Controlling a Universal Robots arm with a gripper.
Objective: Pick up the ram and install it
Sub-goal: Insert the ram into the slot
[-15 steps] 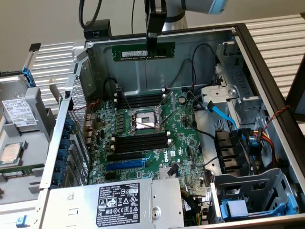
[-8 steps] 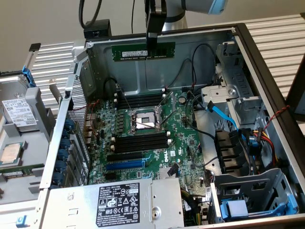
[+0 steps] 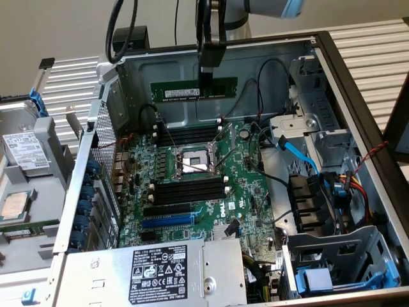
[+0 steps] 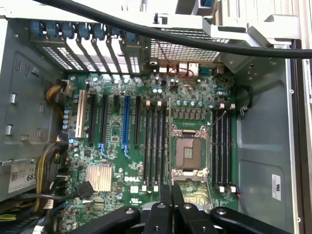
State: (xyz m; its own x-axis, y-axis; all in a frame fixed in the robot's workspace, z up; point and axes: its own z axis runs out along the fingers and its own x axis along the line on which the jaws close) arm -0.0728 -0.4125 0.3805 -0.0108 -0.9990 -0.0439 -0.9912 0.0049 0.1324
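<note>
The ram (image 3: 185,90) is a long green stick with a white label, hanging level in the air in front of the case's back wall. My gripper (image 3: 206,86) comes down from above and is shut on its upper edge, right of the stick's middle. Below it lie the motherboard (image 3: 246,192), the open CPU socket (image 3: 192,161) and two banks of black memory slots (image 3: 188,135) (image 3: 188,189). In the wrist view the ram (image 4: 169,126) shows edge-on as a thin line running out from my fingertips (image 4: 171,192), between the socket (image 4: 187,148) and one bank of memory slots (image 4: 153,146).
A blue expansion slot (image 3: 167,220) and the grey power supply (image 3: 153,272) sit toward the near side. Drive cages (image 3: 345,268) and a blue cable (image 3: 297,153) crowd the exterior view's right. A thick black cable (image 4: 195,41) crosses the wrist view.
</note>
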